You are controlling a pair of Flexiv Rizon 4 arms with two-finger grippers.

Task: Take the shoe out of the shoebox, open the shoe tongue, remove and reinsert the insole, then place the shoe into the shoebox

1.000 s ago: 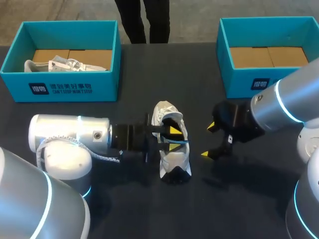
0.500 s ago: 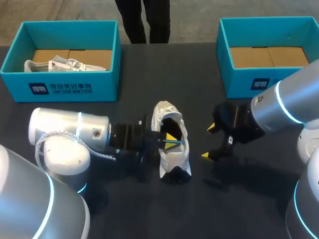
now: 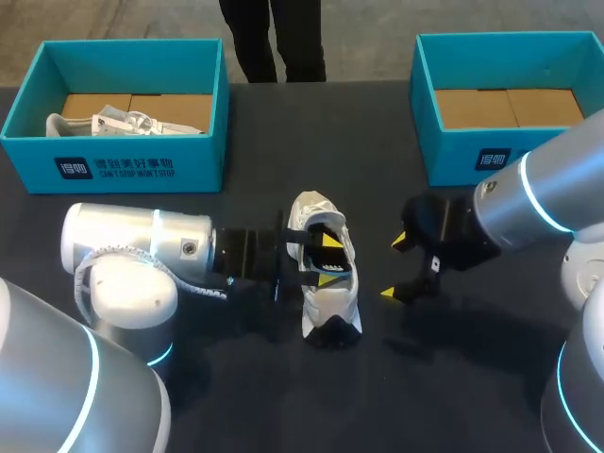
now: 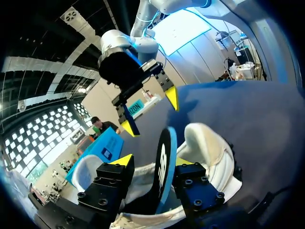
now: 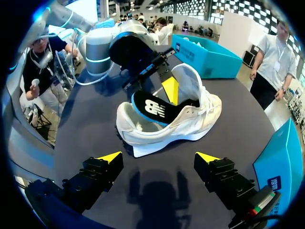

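A white shoe [image 3: 326,297] lies on the dark table between my two grippers. Its black insole with a blue edge [image 4: 163,167] stands on edge in the shoe's opening, partly lifted out, as the right wrist view shows [image 5: 150,109]. My left gripper [image 3: 328,260] is inside the shoe's opening and open. The insole stands between its fingers, against one pad and apart from the other [image 4: 116,174]. My right gripper [image 3: 394,268] hangs open just right of the shoe and holds nothing. In its own view the gripper [image 5: 158,156] faces the shoe's side [image 5: 190,124].
A teal shoebox [image 3: 113,170] at the back left holds another white shoe [image 3: 104,123]. A second teal shoebox [image 3: 510,160] stands at the back right with only cardboard inside. My left arm's thick body [image 3: 142,255] lies across the table left of the shoe.
My left gripper's fingers were nearly together half a second ago and now stand apart around the insole. The shoe and my right arm have not moved.
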